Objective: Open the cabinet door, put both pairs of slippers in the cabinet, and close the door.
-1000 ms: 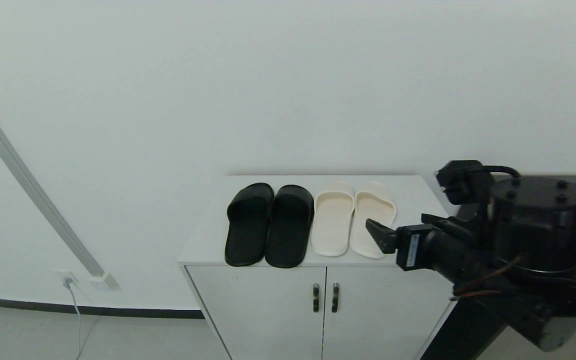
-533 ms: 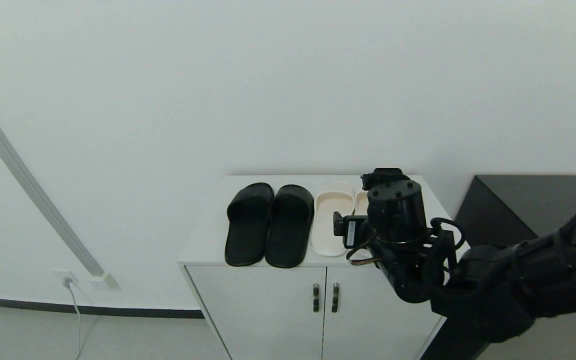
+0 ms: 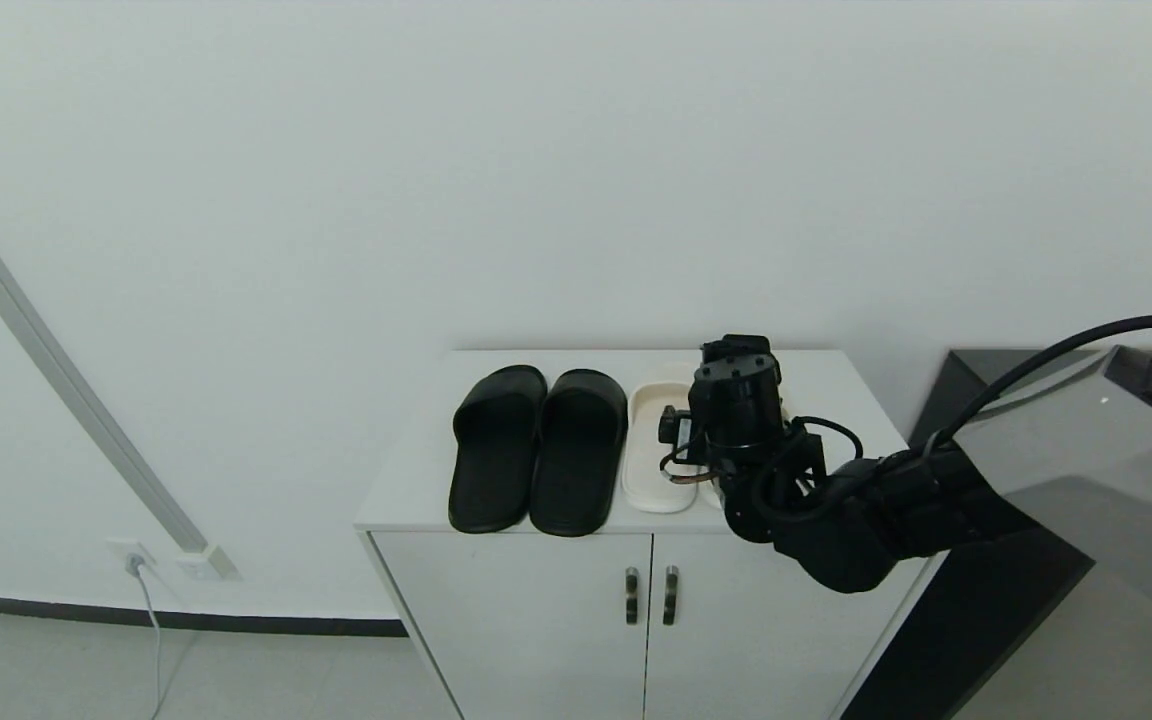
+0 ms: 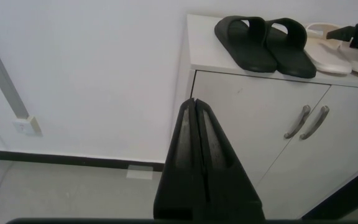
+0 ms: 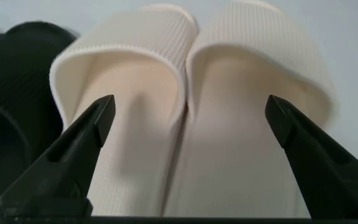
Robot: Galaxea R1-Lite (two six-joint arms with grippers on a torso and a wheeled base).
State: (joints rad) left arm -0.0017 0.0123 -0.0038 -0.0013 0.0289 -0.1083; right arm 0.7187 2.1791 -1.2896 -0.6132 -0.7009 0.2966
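You have both pairs of slippers on top of the white cabinet (image 3: 416,500), toes towards the wall. The black pair (image 3: 498,450) sits on the left, and the cream pair (image 3: 658,450) is just beside it on the right. Both cabinet doors (image 3: 526,630) are shut, and their two dark handles (image 3: 632,595) sit side by side at the middle seam.

Your right gripper (image 5: 189,104) is over the cream pair near the straps, with its jaws spread wide. In the right wrist view one finger (image 5: 73,168) lies outside the left cream slipper and the other outside the right one, so the pair sits between them. The fingers grip nothing. You cannot tell from these views whether the tips touch the cabinet top or hang above it.

In the head view the right arm's round black wrist covers the gripper and most of the right-hand cream slipper. Only the left one shows well. The right wrist view cuts off the heels of both cream slippers and shows just a dark edge of one black slipper.

Your left gripper (image 4: 194,106) has its fingers pressed together with nothing between them. It hangs low, well apart from the slippers, off the cabinet's left front corner. The left wrist view cuts off part of the right door and the lower part of the cabinet.

Beside the cabinet, a wall socket (image 3: 134,556) with a cable (image 3: 154,625) sits low on the wall. A grey strip (image 3: 56,370) runs slantwise up from it. A dark surface (image 3: 976,375) lies to the right, mostly behind the arm.
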